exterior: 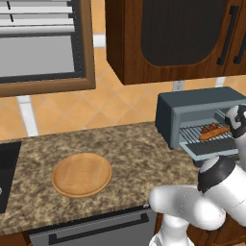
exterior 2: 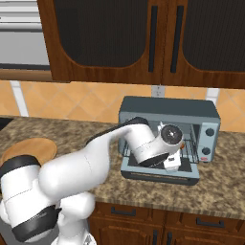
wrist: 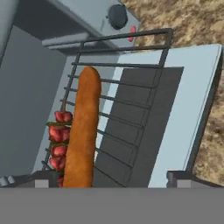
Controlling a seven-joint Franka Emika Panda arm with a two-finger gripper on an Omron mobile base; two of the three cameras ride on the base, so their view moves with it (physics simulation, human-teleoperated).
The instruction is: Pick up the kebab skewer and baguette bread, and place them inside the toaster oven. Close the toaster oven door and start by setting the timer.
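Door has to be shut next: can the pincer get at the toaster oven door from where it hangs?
Probably yes. The pincer hangs open just above the dropped-open toaster oven door. The baguette bread and kebab skewer lie on the rack, off the door.

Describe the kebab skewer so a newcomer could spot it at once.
Find the grey-blue toaster oven on the granite counter, its door dropped open. On its wire rack lie two things side by side. The kebab skewer is the shorter one, studded with red chunks, beside the smooth orange-brown baguette bread.

Speckled counter [exterior: 129, 149] carries toaster oven [exterior: 192, 108], wooden plate [exterior: 81, 174].
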